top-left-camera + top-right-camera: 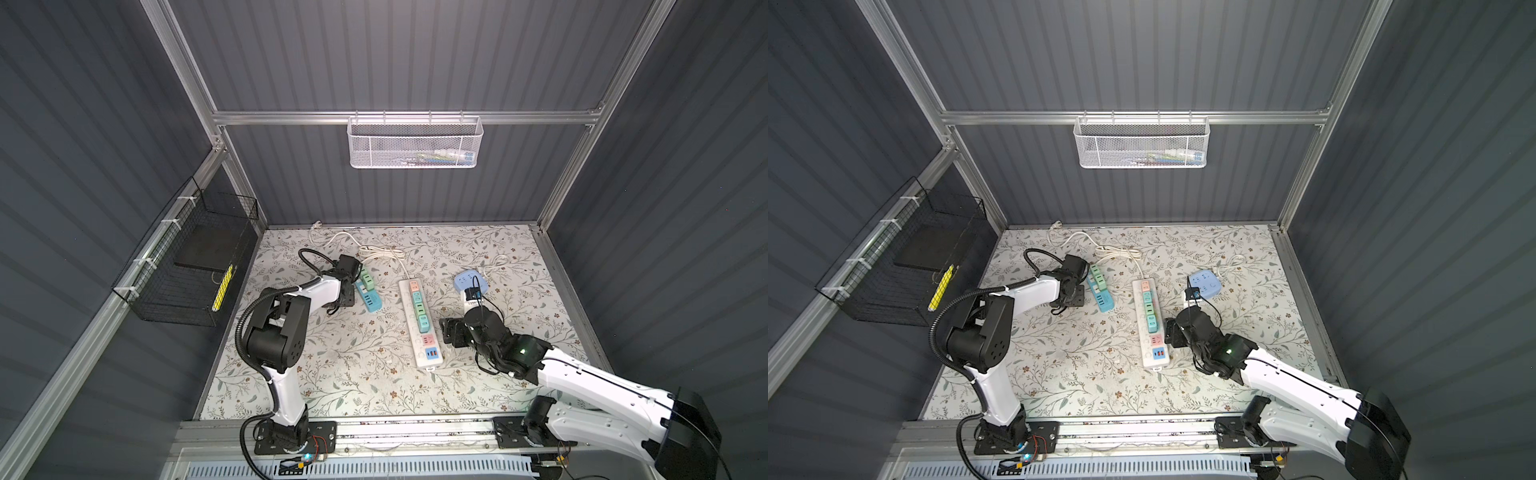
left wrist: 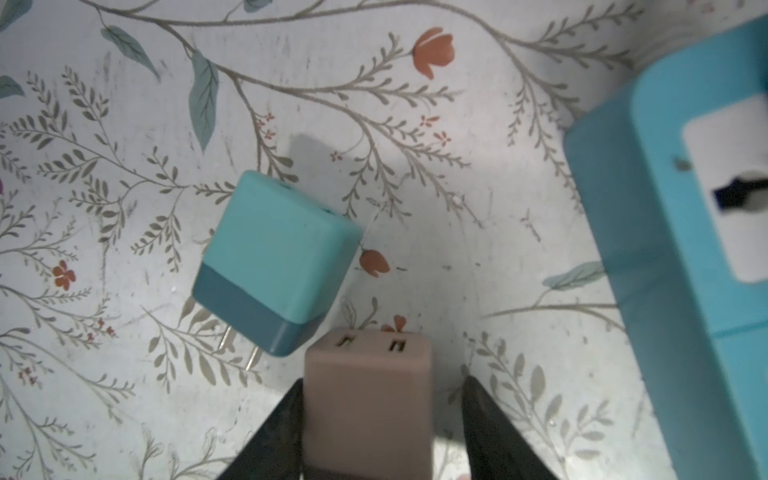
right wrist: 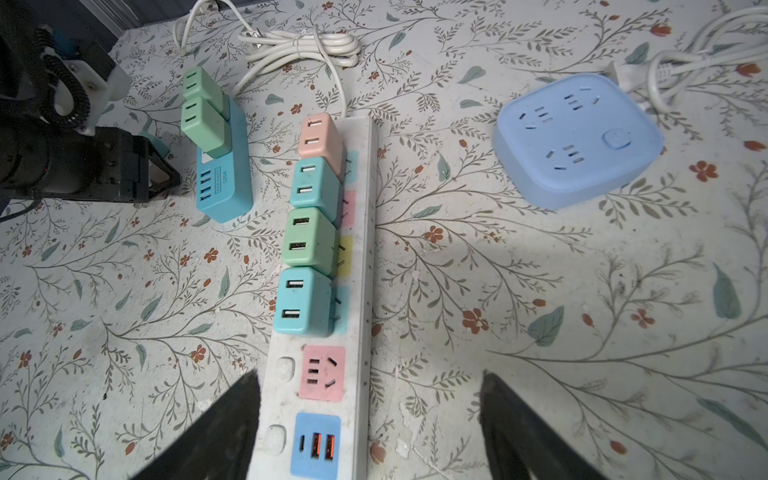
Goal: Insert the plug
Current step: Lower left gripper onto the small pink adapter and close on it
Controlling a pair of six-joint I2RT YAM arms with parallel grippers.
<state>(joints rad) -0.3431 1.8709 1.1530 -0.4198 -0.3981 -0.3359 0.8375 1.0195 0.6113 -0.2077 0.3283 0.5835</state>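
At the far left of the floral mat [image 1: 353, 374], the left gripper [image 2: 382, 380] straddled a pink plug [image 2: 368, 399]. One finger touched the plug's side and the other stood a little apart, so the plug was not clamped. Just beside it a teal plug [image 2: 274, 257] lay on its side, prongs showing. Right of them sat a small blue strip [image 3: 226, 187] bearing two green plugs [image 3: 203, 120]. The long white strip [image 3: 365, 249] in the middle carried four plugs [image 3: 309, 245] in a row. By its near end the right gripper [image 3: 370, 415] stood wide open, holding nothing. Farther right lay a pale blue socket block [image 3: 577, 137].
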